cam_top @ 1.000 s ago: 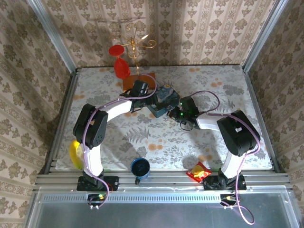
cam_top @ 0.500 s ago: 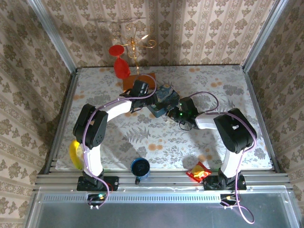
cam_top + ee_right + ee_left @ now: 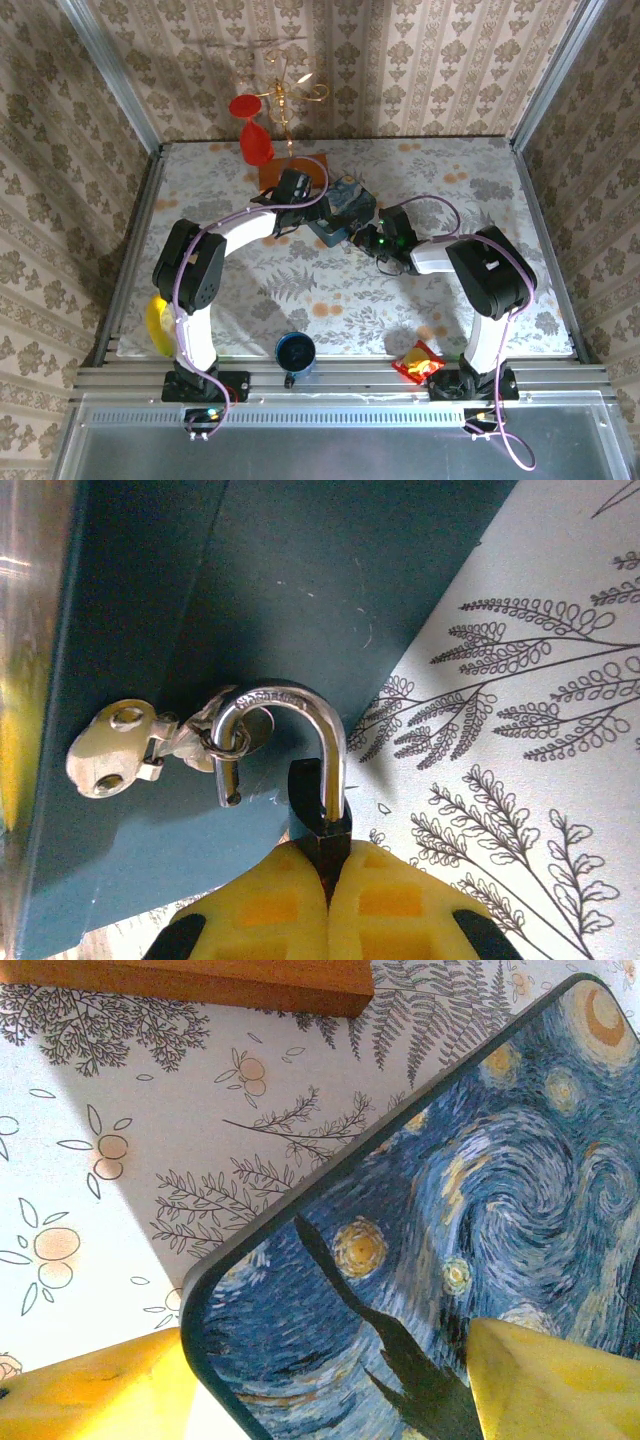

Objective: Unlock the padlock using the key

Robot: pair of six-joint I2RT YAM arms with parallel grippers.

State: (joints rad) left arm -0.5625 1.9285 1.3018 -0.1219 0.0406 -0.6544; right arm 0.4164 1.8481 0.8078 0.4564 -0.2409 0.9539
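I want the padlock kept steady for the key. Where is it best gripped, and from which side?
Take the padlock by its dark body, coming from the end opposite the shackle, as the right gripper does. The shackle hangs through the latch ring on the tin, so that end is crowded and should probably stay free.

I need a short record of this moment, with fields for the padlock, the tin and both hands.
right hand: shut on the padlock, pinching its dark body
padlock: silver shackle passes through a small ring on the clasp of the tin
tin: blue starry-night lid, on the floral table
left hand: yellow fingers on either side of the tin's corner; grip unclear
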